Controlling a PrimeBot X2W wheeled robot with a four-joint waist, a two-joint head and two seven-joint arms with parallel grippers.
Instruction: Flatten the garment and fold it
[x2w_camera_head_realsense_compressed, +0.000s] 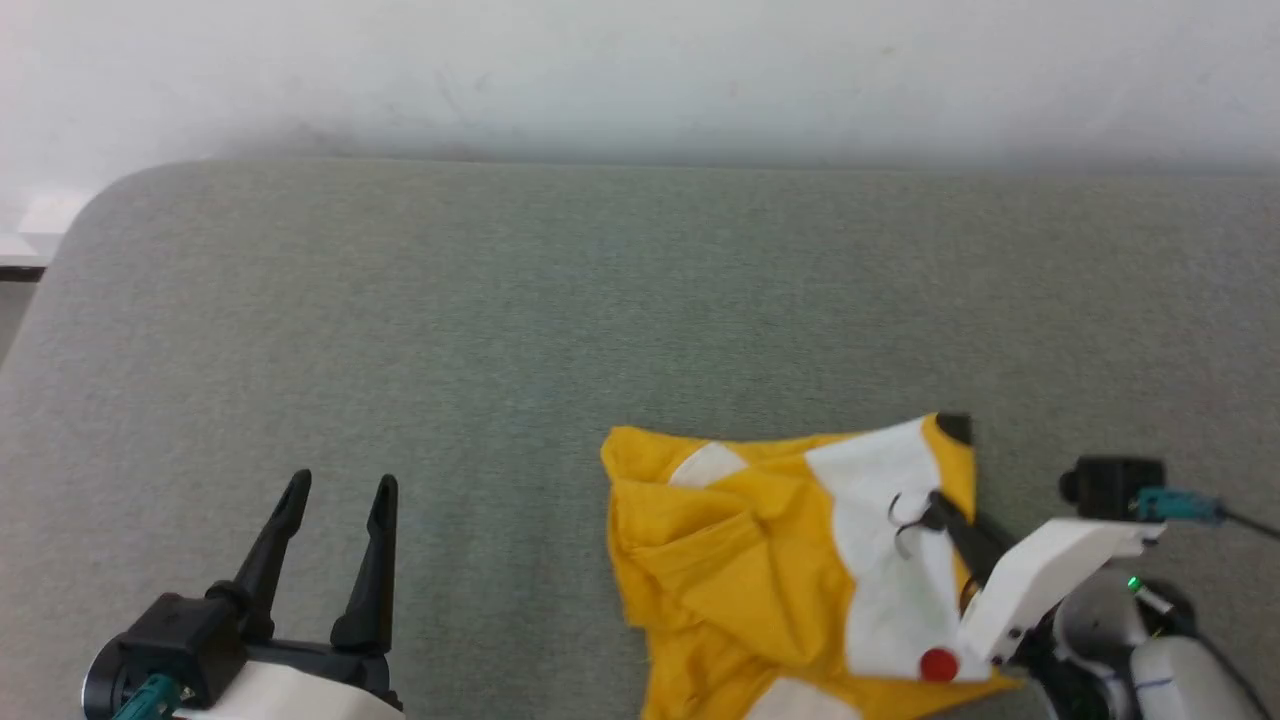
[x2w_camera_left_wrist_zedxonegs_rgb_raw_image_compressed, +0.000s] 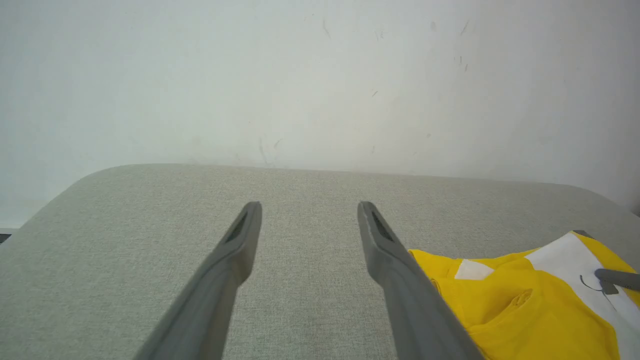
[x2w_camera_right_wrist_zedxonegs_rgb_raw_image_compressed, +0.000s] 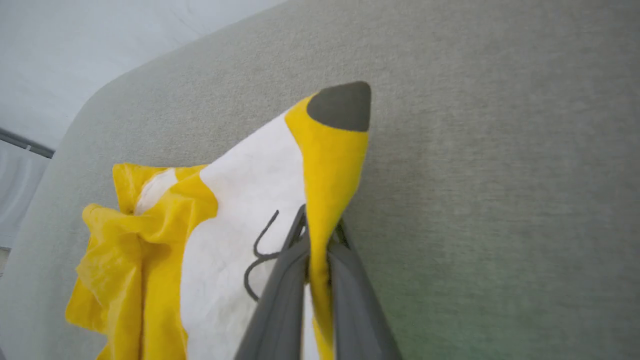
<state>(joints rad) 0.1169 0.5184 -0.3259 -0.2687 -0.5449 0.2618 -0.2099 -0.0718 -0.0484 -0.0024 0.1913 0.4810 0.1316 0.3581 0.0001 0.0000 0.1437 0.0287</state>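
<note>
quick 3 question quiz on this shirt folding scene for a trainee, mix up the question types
1. True or false: the left pincer stands open above the grey fabric table, apart from the bright yellow cotton T-shirt with white patches.
2. The right pincer is: A open above the T-shirt; B shut on a fold of the T-shirt; C shut on nothing.
3. Does the T-shirt lie flat or crumpled?
Key: 1 true; 2 B; 3 crumpled.
</note>
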